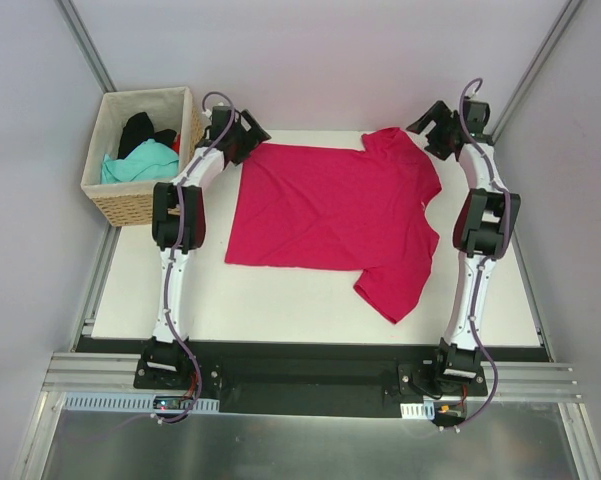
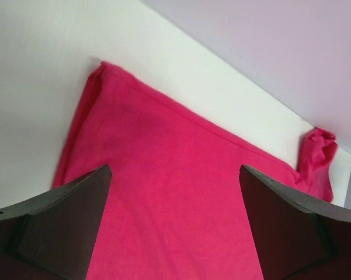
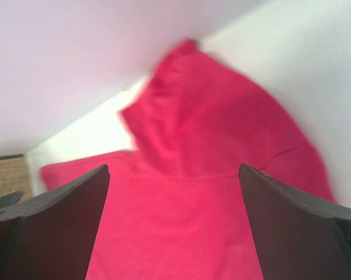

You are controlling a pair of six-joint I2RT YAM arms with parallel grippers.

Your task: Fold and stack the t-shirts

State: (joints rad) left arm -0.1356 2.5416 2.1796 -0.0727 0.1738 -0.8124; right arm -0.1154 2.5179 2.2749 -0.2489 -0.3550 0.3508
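Observation:
The crimson-pink t-shirt (image 1: 330,215) lies spread flat on the white table, one sleeve at the front right and a bunched sleeve at the back right. It fills the left wrist view (image 2: 175,198) and the right wrist view (image 3: 210,175). My left gripper (image 1: 248,135) is open and empty above the shirt's back left corner. My right gripper (image 1: 432,128) is open and empty above the bunched back right sleeve. A teal t-shirt (image 1: 140,163) and a black t-shirt (image 1: 138,130) lie in the wicker basket.
The wicker basket (image 1: 130,205) with pale lining stands at the table's back left, close to the left arm. The white table (image 1: 280,300) ends at a grey wall just behind the shirt. A black rail runs along the near edge.

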